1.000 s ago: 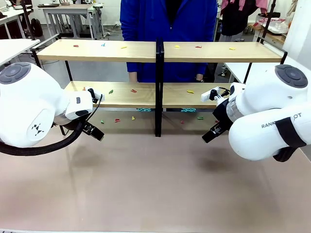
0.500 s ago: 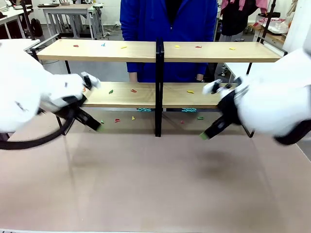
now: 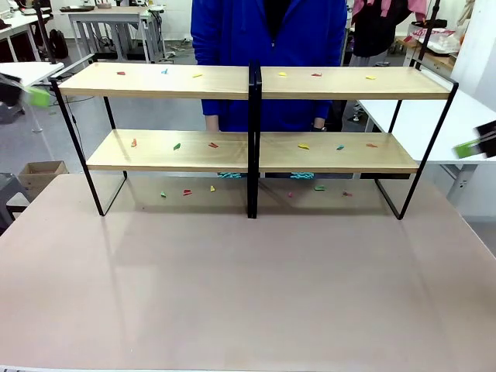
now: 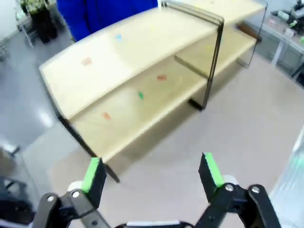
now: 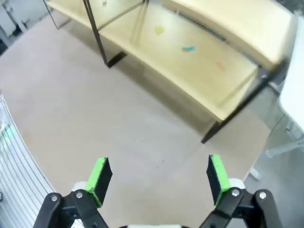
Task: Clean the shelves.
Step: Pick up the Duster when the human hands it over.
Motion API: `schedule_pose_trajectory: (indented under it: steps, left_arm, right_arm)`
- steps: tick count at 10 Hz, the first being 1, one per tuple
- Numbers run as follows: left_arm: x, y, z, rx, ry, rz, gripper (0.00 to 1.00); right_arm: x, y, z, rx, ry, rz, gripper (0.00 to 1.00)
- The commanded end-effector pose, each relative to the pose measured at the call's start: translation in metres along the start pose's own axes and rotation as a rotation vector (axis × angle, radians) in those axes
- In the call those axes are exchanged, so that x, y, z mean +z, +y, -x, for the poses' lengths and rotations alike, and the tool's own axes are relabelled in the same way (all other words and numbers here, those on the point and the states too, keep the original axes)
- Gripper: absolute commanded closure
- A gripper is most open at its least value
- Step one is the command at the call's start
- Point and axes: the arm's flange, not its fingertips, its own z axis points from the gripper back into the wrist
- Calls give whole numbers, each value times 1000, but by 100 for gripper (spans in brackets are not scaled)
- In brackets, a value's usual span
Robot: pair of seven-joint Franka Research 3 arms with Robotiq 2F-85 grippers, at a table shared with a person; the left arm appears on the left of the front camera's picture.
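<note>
Pinkish-beige is the surface of the table (image 3: 248,294), and its near half is kept bare, presumably as working room for the arms. Along its far half the shelves (image 3: 155,80) are stood end to end. They are two matching two-tier units of light-wood boards in thin black tube frames, with their inner posts set side by side at the middle, so that one long run is presented to the robot. Behind them a person (image 3: 267,31) in a blue top is seen standing close to the far edge, apparently placed to watch or to help.

The left gripper (image 4: 151,173) is held high off the left end of the shelves, and both tiers are looked down on at a slant in its wrist view. Its jaws are spread wide and nothing is held between the green pads (image 4: 91,175). The right gripper (image 5: 158,176) is likewise raised off the right end, fingers parted and empty. Such raised, outward poses are judged to give each wrist camera an overview before any reach is made.

Small coloured scraps (image 3: 213,145) are scattered over all four boards, and more are seen on the table beneath the lower tier. With litter on every board, the cleaning is judged hardly begun.
</note>
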Motion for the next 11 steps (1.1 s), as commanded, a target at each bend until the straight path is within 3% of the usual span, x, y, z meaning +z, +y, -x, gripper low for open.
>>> schedule_pose_trajectory:
  steps: [1, 3, 6, 8, 11]
  left_arm:
    - [-6, -57, 95, 25, -140, 17, 0]
    - [-6, -53, 91, 91, -200, -16, 0]
    - [-5, -49, 93, 107, -162, -28, 0]
    - [-7, -46, 95, 121, -166, -22, 0]
    - [-10, -39, 102, 114, -136, -7, 0]
  right_arm:
    - [16, 8, 25, 10, -83, 40, 0]
    - [30, 0, 20, -25, -161, 63, 0]
    - [32, -5, 16, -57, -189, 99, 0]
    - [38, -8, 16, -77, -259, 120, 0]
    - [41, -6, 19, -72, -254, 122, 0]
